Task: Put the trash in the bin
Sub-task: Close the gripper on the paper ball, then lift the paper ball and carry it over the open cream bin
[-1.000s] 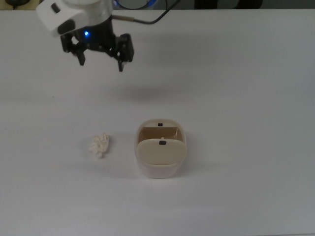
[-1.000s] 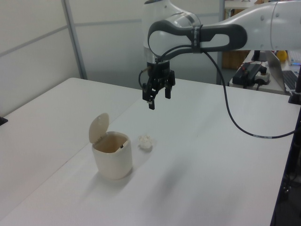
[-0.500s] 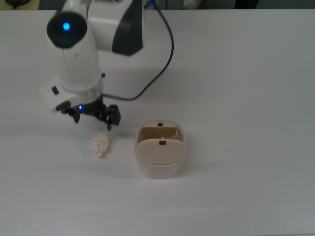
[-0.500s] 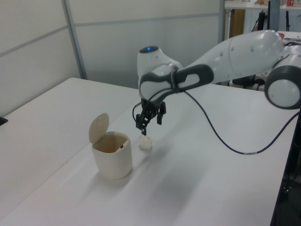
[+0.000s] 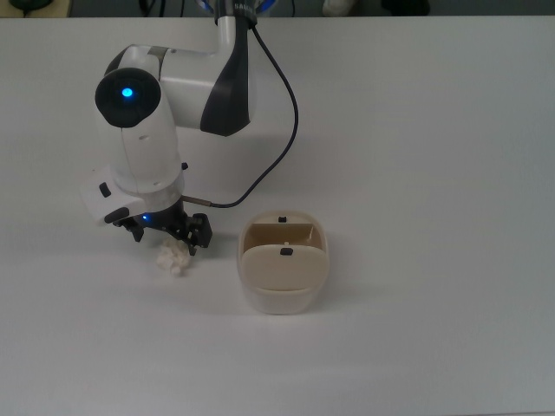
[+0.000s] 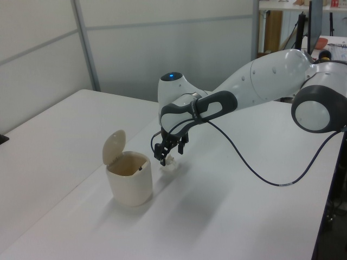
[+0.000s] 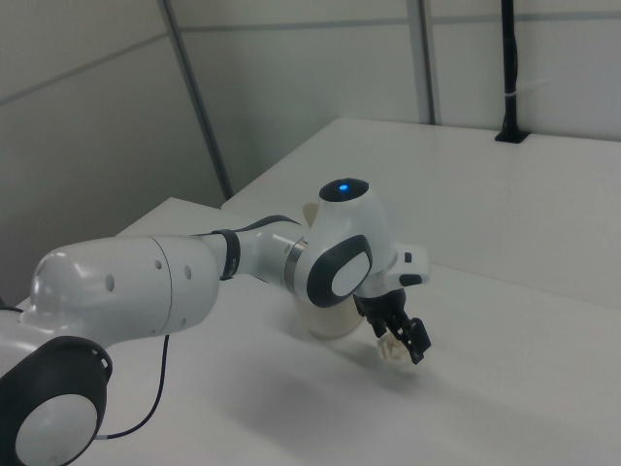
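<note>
Trash [image 5: 175,257] (crumpled, white) on the table between the fingers of the wide-spread pincer [image 5: 167,240].

The white arm reached down from the top view's upper edge, its wrist bent so that the black claw [image 5: 166,236] pointed at the table [image 5: 434,130]. The claw's two fingers stood apart, tips low near the surface. A blue light glowed on the wrist joint.
</note>
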